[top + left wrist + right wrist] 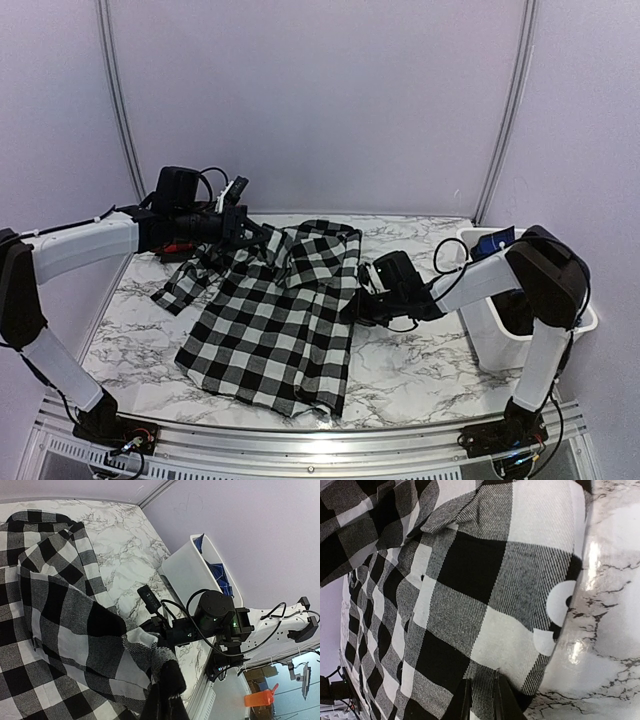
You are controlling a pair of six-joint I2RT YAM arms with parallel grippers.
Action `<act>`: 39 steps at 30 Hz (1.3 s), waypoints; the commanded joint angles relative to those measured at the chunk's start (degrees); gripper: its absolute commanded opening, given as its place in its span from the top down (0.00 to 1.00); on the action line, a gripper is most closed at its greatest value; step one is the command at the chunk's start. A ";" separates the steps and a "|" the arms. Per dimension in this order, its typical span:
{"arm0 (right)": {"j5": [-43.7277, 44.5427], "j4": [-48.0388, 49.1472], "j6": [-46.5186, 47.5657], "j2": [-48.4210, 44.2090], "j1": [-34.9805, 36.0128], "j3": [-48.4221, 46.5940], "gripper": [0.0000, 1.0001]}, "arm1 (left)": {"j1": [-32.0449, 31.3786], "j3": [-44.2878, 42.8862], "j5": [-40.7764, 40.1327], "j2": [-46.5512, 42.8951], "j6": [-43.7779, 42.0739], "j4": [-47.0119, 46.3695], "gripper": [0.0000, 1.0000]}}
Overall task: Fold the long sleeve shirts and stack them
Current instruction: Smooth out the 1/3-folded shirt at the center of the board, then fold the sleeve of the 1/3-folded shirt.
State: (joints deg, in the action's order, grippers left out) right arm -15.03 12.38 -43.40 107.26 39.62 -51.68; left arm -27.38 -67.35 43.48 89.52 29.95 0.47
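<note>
Top external view: the left arm runs up from its base at the near left, bends, and reaches level to the right above the far left of the bench (400, 370). The left end effector (243, 225) is closed on a pinch of the shirt (270, 330) near its far left part, holding that cloth lifted off the surface. The right arm rises from the near right, folds at the elbow beside a white bin (485, 340), and stretches low to the left. The right end effector (362, 300) is at the shirt's right edge; the right wrist view shows its fingers (463, 702) close together with a strip of fabric between them, gripping the cloth.

The shirt is black-and-white buffalo check flannel, lying in the middle of the bench. Its near part lies mostly flat, spreading toward the near edge, while the far part is bunched and folded between the two end effectors. One sleeve trails to the left under the left arm. Rounded white print marks (559, 602) show at the edge beside the bare marble.
</note>
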 commanded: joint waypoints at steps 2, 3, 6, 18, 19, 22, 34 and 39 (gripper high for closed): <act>2.23 -4.31 2.17 -7.22 1.26 0.02 0.87 | -1.04 1.09 1.62 -2.79 -2.78 3.57 1.00; 2.50 -4.91 2.25 -8.51 2.08 0.32 0.87 | -1.24 1.27 1.60 -3.03 -2.87 3.84 1.00; 3.18 -7.16 2.29 -11.71 6.42 1.65 0.87 | -2.04 1.73 1.16 -3.90 -3.50 4.86 1.00; 5.62 -6.25 -7.91 -19.64 23.66 13.89 0.87 | -4.79 0.93 -1.75 -4.86 -7.64 9.64 1.00; 5.44 -5.47 -8.54 -19.31 24.43 14.42 0.87 | -5.44 0.69 -2.07 -4.71 -8.04 10.04 1.00; 4.64 -5.36 -9.20 -17.51 25.81 14.49 0.88 | -7.43 -0.46 -3.60 -4.18 -9.48 12.02 1.00; 22.39 -22.71 -9.06 -34.12 23.25 10.48 0.85 | -18.59 -1.54 -8.30 -0.26 -13.52 18.32 1.00; 23.94 -24.00 -8.57 -37.30 20.19 11.32 0.84 | -23.21 -1.35 -11.05 4.66 -13.12 18.30 1.00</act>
State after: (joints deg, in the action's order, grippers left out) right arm 4.40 -7.03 -51.90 71.22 61.67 -39.72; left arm -47.92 -68.10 34.96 90.52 17.63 16.34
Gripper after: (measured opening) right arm 0.158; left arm 0.015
